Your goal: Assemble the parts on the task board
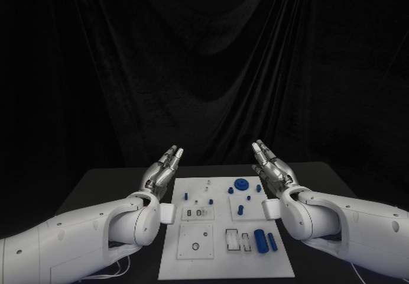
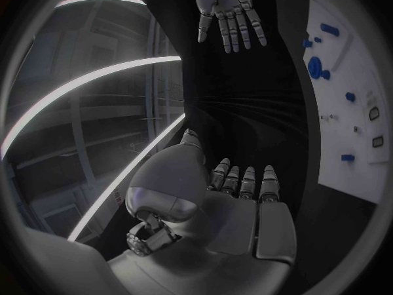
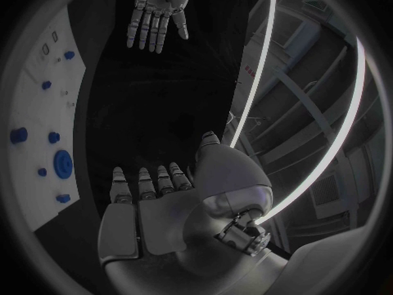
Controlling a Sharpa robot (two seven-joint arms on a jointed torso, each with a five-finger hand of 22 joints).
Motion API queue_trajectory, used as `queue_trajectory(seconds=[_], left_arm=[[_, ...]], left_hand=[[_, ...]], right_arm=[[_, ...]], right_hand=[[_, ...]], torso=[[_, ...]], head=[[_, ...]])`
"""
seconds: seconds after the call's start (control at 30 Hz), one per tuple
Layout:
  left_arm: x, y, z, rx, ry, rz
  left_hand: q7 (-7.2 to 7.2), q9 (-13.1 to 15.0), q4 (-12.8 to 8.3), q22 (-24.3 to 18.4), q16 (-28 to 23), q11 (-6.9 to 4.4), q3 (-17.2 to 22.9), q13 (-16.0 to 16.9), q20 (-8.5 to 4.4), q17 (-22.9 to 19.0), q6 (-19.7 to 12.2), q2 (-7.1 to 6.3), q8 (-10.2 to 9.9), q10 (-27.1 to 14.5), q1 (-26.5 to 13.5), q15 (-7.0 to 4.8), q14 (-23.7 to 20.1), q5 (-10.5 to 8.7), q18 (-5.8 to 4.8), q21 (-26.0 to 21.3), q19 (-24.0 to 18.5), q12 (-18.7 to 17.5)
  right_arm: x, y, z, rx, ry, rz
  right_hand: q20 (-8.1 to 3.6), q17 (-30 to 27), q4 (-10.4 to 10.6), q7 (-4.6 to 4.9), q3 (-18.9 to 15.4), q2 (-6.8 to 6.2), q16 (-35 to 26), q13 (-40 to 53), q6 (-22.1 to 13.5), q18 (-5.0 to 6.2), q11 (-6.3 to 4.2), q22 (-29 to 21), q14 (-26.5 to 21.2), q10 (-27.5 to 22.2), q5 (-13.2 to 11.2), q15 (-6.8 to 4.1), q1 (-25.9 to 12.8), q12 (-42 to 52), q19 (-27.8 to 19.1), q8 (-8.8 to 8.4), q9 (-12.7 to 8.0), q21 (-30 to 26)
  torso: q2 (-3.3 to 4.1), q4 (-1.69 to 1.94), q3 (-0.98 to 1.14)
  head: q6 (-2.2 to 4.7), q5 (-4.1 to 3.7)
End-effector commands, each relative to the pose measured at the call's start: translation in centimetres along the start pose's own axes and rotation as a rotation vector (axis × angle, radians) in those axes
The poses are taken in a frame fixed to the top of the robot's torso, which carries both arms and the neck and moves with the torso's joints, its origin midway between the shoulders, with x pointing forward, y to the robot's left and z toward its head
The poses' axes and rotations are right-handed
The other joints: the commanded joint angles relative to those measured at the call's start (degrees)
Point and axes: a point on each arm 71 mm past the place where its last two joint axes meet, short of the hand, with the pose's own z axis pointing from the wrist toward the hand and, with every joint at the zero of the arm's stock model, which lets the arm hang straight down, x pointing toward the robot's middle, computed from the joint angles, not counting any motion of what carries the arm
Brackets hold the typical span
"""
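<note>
Dim scene: a black backdrop swallows most light, while the white task board (image 1: 226,236) stands out evenly lit from above. Wrist views bend straight edges strongly, and bright ceiling strips glare as curved arcs.

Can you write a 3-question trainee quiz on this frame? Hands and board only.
1. True or false: the left hand holds a blue part.
2. Multiple choice: where do the two hands sit relative to the task board? A. both resting flat on it. B. raised, one at each side of its far end. C. both below its near edge.
3. Fill in: the large round blue part lies nearer the ____ hand.

Key: 1 false, its fingers are straight and hold nothing. 2 B. 3 right.
</note>
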Motion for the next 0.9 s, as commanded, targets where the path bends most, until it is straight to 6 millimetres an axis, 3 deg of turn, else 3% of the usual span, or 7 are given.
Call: queue_trajectory(seconds=[0.03,0.43,0.6,0.63,0.7,0.77,0.9], left_arm=[[0.9,-0.8,0.1,0.053,0.163,-0.197],[1.3,-1.5,-0.2,0.088,0.325,-0.401],[1.3,-1.6,-0.2,0.093,0.343,-0.428],[-0.8,-2.3,1.0,0.293,0.416,-0.085],[-1.1,-2.4,0.8,0.301,0.412,-0.081],[-1.5,-2.5,0.6,0.307,0.404,-0.074],[-2.7,-2.6,0.6,0.318,0.391,-0.048]], left_hand=[[0.32,0.29,0.68,-0.08,-0.21,0.98,-0.85,-0.05,2.27,-0.08,2.11,0.71,0.57,-0.11,3.50,0.83,0.07,0.30,1.77,-0.35,0.05,-0.21],[0.84,0.36,0.62,-0.08,-0.21,1.65,-0.21,-0.05,2.87,-0.08,3.17,0.81,0.62,-0.11,5.96,1.44,0.07,2.37,1.80,-0.35,0.05,-0.21],[1.69,0.50,0.63,-0.08,-0.21,2.30,0.67,-0.05,3.70,-0.08,4.42,0.72,0.78,-0.11,9.37,2.59,0.07,7.57,1.85,-0.35,0.05,-0.21],[1.41,0.59,0.63,-0.08,-0.21,2.18,0.90,-0.05,3.92,-0.08,5.25,0.56,0.92,-0.11,10.40,3.19,0.07,8.92,1.89,-0.35,0.05,-0.21],[0.82,0.69,0.68,-0.08,-0.21,2.11,0.95,-0.04,4.00,-0.08,6.25,0.32,1.09,-0.09,11.06,3.27,0.07,9.19,1.90,-0.35,0.05,-0.20],[0.04,0.73,0.74,0.01,-0.21,2.40,0.93,0.04,4.04,-0.08,6.96,0.21,1.15,0.15,11.53,3.31,0.07,9.73,1.91,-0.25,0.15,-0.12],[0.31,0.72,0.71,0.12,-0.21,3.74,1.13,0.21,4.37,-0.08,7.34,-0.12,1.08,0.77,12.92,3.89,0.07,12.33,1.87,-0.10,0.32,0.04]], right_arm=[[0.7,0.1,0.0,0.071,0.171,0.180],[0.6,0.4,-0.3,0.123,0.322,0.314],[0.6,0.4,-0.4,0.125,0.331,0.322],[-2.8,2.0,-1.2,0.088,0.412,0.230],[-3.0,2.1,-1.2,0.082,0.414,0.215],[-3.1,2.3,-1.2,0.073,0.418,0.192],[-3.4,2.7,-0.9,0.053,0.401,0.101]], right_hand=[[2.06,-0.09,0.20,-0.38,-0.62,-0.15,-0.24,-0.09,0.15,0.75,3.69,-0.06,0.09,-0.04,0.86,2.54,3.88,-0.28,0.00,0.38,0.12,-0.37],[4.23,-0.09,-0.33,1.90,0.28,-0.95,-0.24,-0.09,1.11,0.92,7.60,-0.06,0.09,-0.04,0.84,6.47,6.92,-0.28,0.00,0.57,0.30,-0.37],[4.91,-0.09,-2.10,3.42,0.95,-1.03,-0.24,-0.09,3.11,0.90,9.02,0.78,0.09,-0.04,0.85,8.46,9.47,-0.28,1.69,1.27,0.68,0.83],[4.97,-0.04,-4.31,2.83,1.66,-0.95,-0.16,-0.09,3.02,0.84,8.29,1.13,0.16,-0.04,0.85,9.14,11.96,-0.27,2.90,1.41,0.66,1.47],[5.00,0.15,-5.31,2.47,1.71,-0.92,0.18,0.00,3.02,0.75,8.37,1.36,0.55,-0.02,0.84,9.68,12.99,-0.05,3.97,1.55,0.67,1.94],[5.04,0.95,-7.98,3.26,1.83,-0.99,1.70,0.36,4.00,0.60,9.24,2.27,3.05,0.19,0.85,10.78,15.57,1.10,8.59,2.22,0.84,3.95],[4.95,2.11,-12.02,5.03,2.64,-0.30,4.09,1.11,5.88,0.60,10.47,3.88,7.46,1.19,0.86,10.73,19.60,4.62,18.44,3.23,1.15,7.99]], torso=[[0.01,0.00,-0.01],[0.01,0.00,-0.01],[0.01,0.00,-0.01],[0.96,0.35,-0.03],[1.17,0.49,-0.12],[1.50,0.75,-0.34],[2.38,1.17,-0.63]], head=[[-0.01,0.00],[-0.01,0.00],[-0.01,0.00],[-6.92,-1.17],[-7.37,-1.49],[-7.92,-1.79],[-8.32,-2.55]])
